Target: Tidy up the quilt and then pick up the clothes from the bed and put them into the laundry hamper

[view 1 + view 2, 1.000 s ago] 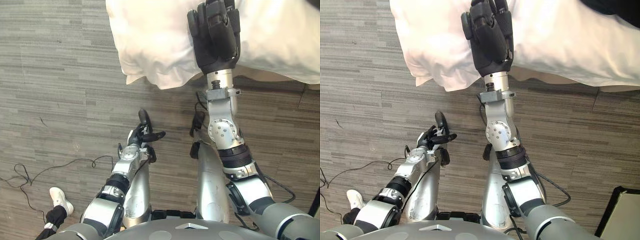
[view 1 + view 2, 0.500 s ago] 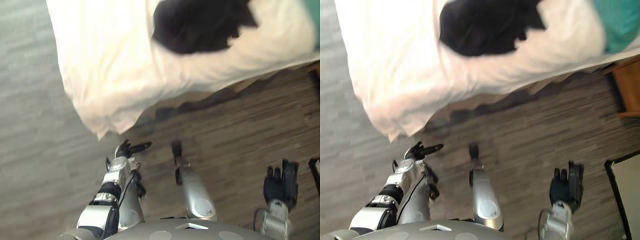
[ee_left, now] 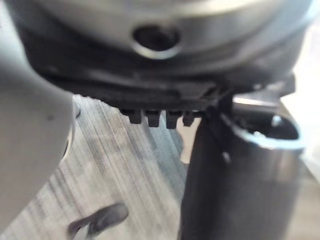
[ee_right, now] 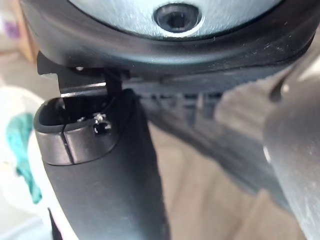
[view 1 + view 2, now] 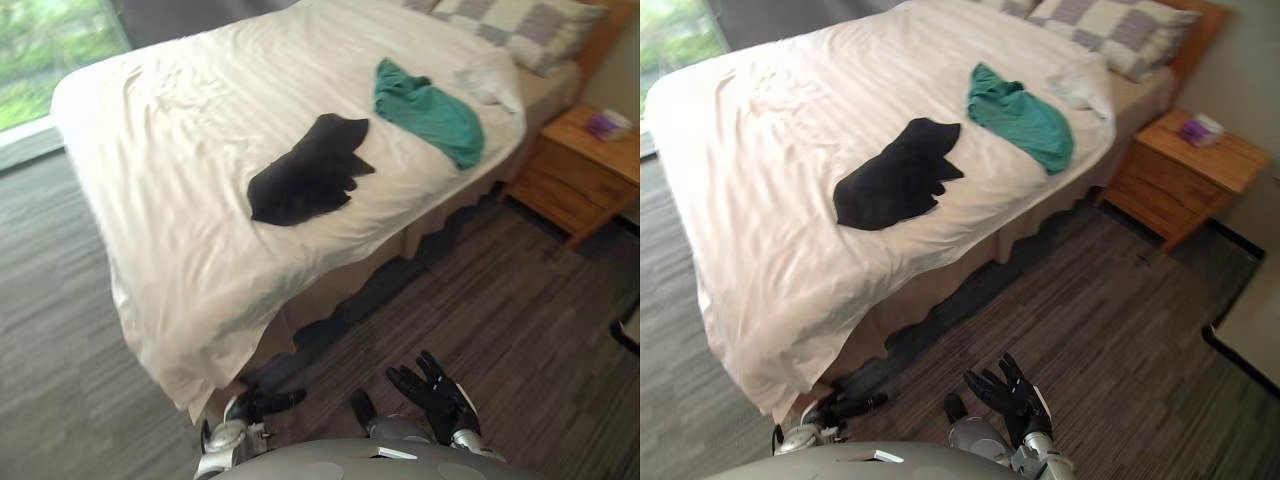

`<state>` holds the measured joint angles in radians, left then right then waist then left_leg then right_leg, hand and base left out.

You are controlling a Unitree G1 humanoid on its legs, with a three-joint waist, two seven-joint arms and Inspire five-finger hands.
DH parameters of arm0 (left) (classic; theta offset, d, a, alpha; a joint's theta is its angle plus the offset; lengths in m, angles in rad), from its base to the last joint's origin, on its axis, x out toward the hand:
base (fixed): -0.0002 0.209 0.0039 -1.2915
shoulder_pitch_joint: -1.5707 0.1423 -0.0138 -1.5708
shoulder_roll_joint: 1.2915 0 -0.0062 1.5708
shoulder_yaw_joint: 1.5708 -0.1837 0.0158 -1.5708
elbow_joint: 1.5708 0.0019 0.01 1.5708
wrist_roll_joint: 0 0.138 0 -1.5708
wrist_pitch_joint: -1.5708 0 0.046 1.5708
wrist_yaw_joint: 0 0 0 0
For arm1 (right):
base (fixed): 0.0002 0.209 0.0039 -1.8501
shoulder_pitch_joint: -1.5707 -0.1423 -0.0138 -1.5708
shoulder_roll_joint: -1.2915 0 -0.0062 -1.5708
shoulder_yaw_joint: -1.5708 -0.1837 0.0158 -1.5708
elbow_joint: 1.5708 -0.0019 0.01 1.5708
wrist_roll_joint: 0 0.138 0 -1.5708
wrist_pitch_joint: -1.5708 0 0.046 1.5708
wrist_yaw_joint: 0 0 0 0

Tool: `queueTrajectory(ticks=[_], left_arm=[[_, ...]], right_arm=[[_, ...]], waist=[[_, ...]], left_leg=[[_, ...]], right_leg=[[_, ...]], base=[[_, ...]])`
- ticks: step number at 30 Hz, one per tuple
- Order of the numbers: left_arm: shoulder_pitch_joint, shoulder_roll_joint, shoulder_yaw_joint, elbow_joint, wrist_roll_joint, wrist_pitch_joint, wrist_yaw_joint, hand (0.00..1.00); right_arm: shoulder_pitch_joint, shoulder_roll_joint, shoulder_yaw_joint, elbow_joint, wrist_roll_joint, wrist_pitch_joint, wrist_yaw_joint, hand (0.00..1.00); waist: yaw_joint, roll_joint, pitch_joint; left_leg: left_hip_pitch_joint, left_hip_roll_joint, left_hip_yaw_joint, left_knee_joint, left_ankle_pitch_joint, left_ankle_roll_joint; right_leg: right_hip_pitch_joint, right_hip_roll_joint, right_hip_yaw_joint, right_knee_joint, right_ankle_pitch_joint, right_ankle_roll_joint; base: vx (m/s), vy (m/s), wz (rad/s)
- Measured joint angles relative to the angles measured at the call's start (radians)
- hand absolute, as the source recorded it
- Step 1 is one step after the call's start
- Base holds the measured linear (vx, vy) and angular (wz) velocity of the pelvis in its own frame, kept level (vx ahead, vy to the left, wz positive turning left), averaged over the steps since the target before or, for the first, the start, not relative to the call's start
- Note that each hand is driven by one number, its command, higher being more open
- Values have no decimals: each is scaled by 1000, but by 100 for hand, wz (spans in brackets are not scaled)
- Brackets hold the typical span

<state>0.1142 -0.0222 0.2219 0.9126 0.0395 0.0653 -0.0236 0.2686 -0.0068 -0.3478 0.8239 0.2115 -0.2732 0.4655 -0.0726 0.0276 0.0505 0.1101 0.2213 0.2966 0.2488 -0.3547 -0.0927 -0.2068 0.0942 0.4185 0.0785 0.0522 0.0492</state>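
Note:
A white quilt (image 5: 200, 200) lies spread over the bed, its corner hanging toward the floor near me. On it rest a black garment (image 5: 305, 172) in the middle and a green garment (image 5: 430, 110) farther toward the pillows. My right hand (image 5: 432, 392) is low over the floor in front of me, open with its fingers spread, holding nothing. My left hand (image 5: 262, 403) is also low, just below the quilt's hanging corner, open and empty. Both hands are well short of the clothes.
Checked pillows (image 5: 1110, 25) sit at the bed's head. A wooden nightstand (image 5: 1185, 165) with a small purple item (image 5: 1202, 128) stands right of the bed. A pale, dark-framed object (image 5: 1252, 330) is at the right edge. Grey plank floor (image 5: 1120, 300) lies between me and it.
My right hand has come off the quilt's edge and dropped low beside me, its fingers now straight. The view has swung up from the floor to the whole bed. The left hand has risen a little and stayed open.

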Motion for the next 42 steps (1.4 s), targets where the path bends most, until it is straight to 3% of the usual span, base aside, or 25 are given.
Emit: queueTrajectory(ticks=[1,2,5,7,9,11,12,15,18,20,21,22,23,24,25,26,28,30,31,32,33,36,38,40,42], left_arm=[[1,9,0,7,11,-3,4,100],[-1,19,-7,21,11,-4,5,100],[-8,23,-55,45,26,4,0,100],[-9,22,-70,45,47,14,7,100],[-12,19,-71,49,49,42,11,100],[-6,19,-66,52,50,57,12,100],[-4,16,-63,52,51,61,14,100],[15,3,-48,47,55,53,14,100],[29,-1,-35,44,88,46,20,100],[44,-12,-20,30,82,44,27,100],[62,-20,-22,14,69,38,35,100],[71,-23,-24,12,63,34,41,100],[74,-23,-26,15,57,34,42,100],[72,-27,-29,22,47,34,46,100],[73,-27,-29,25,47,36,45,100],[63,-24,-32,19,50,43,44,100],[50,10,-61,2,50,40,29,100],[38,0,-71,-1,50,37,35,100],[34,-1,-74,1,50,37,34,100],[29,-13,-79,3,50,40,31,100],[27,-30,-93,1,50,43,27,100],[5,-29,-88,-1,49,44,26,100],[9,-30,-49,1,49,42,29,100],[3,-29,-36,1,45,22,37,100],[3,-28,-37,1,44,16,37,100]], right_arm=[[6,0,8,3,6,0,-12,100],[28,5,8,5,15,1,-17,100],[82,6,-7,18,42,1,-24,100],[106,8,-14,32,41,1,-25,100],[112,16,-15,46,44,1,-32,100],[111,14,-16,45,48,0,-38,100],[105,12,-13,44,48,0,-45,100],[97,8,-5,39,48,-12,-45,100],[95,3,21,23,48,-21,-57,100],[90,-2,37,23,40,-29,-62,100],[89,-7,36,23,39,-30,-62,100],[90,-18,37,23,39,-30,-63,100],[92,-23,38,24,40,-30,-66,100],[82,-33,45,30,38,-30,-77,100],[69,-33,44,40,37,-30,-85,100],[44,-18,34,58,37,-30,-99,100],[32,7,11,63,36,-34,-102,100],[31,16,0,65,27,-30,-102,100],[29,17,-4,65,27,-24,-102,100],[20,21,-17,64,19,-15,-104,100],[30,24,-24,63,17,-8,-107,100],[48,37,-21,65,-8,22,-106,100],[42,21,3,65,-10,30,-109,100],[24,1,14,70,-11,52,-116,100],[20,1,8,76,-10,56,-126,100]], waist=[[0,7,-14],[-13,-25,-22],[-22,-24,-18],[-38,-18,-18],[-42,-4,-13],[-47,9,-11],[-45,17,-7],[-40,28,-2],[-66,21,-4],[-66,14,-9],[-68,15,-27],[-70,26,-39],[-73,31,-45],[-58,38,-53],[-53,36,-52],[-44,16,-52],[-40,-32,-48],[-41,-39,-47],[-40,-34,-47],[-41,-14,-46],[-42,0,-52],[-39,-17,-46],[-35,-23,-41],[-13,-17,-17],[-12,-14,-11]], left_leg=[[5,4,57,-8,6,5],[16,-22,91,-8,8,-3],[75,-33,166,-31,20,-34],[100,-31,196,-39,21,-36],[116,-15,209,-18,21,-36],[126,2,209,31,22,-34],[124,18,205,84,35,-12],[145,30,224,134,42,-1],[162,35,234,173,52,15],[192,38,288,187,116,30],[211,40,329,179,158,38],[216,54,338,186,195,48],[217,60,338,190,221,59],[210,67,311,186,205,38],[210,51,299,157,147,14],[204,15,296,106,70,13],[177,-35,293,42,35,12],[142,-37,272,4,31,25],[132,-34,271,-10,39,36],[132,-27,293,-31,57,39],[142,-25,313,-27,70,24],[108,-15,318,103,68,23],[45,-1,232,278,84,78],[1,-39,55,313,9,80],[-12,-51,14,273,-18,76]], right_leg=[[-24,-5,-13,18,10,11],[-25,-6,-32,53,25,14],[39,-17,17,-83,110,22],[51,-14,7,-104,118,7],[48,-16,-88,-82,101,-31],[47,-6,-125,-42,87,-38],[24,7,-147,32,34,-63],[-57,-28,-321,243,-81,-122],[-101,-23,-338,376,-162,-113],[-114,-71,-431,445,-232,-192],[-114,-107,-506,458,-247,-186],[-111,-92,-518,450,-250,-169],[-106,-67,-495,430,-238,-140],[-77,-4,-416,342,-184,-127],[-54,18,-388,288,-154,-138],[13,39,-335,174,-92,-148],[99,53,-265,54,-32,-141],[158,89,-200,-10,-10,-132],[170,100,-181,-24,-15,-133],[168,98,-216,-19,-51,-156],[150,75,-316,22,-78,-162],[143,75,-274,57,-81,-144],[147,82,-204,83,-83,-148],[163,86,-93,89,-83,-147],[184,81,-40,77,-78,-140]], base=[[-38,152,-104],[21,129,-96],[49,123,-73],[104,62,-47],[111,-17,-42],[134,-100,-42],[103,-115,-32],[60,-107,-37],[138,-181,-31],[212,-128,-64],[269,-73,-92],[284,-89,-90],[308,-147,-131],[314,-134,-129],[362,-132,-169],[265,-85,-120],[234,-94,-117],[108,-12,-101],[49,54,-92],[35,103,-77],[38,107,-66],[73,37,-52],[133,9,-109],[95,75,-133],[70,123,-96]])
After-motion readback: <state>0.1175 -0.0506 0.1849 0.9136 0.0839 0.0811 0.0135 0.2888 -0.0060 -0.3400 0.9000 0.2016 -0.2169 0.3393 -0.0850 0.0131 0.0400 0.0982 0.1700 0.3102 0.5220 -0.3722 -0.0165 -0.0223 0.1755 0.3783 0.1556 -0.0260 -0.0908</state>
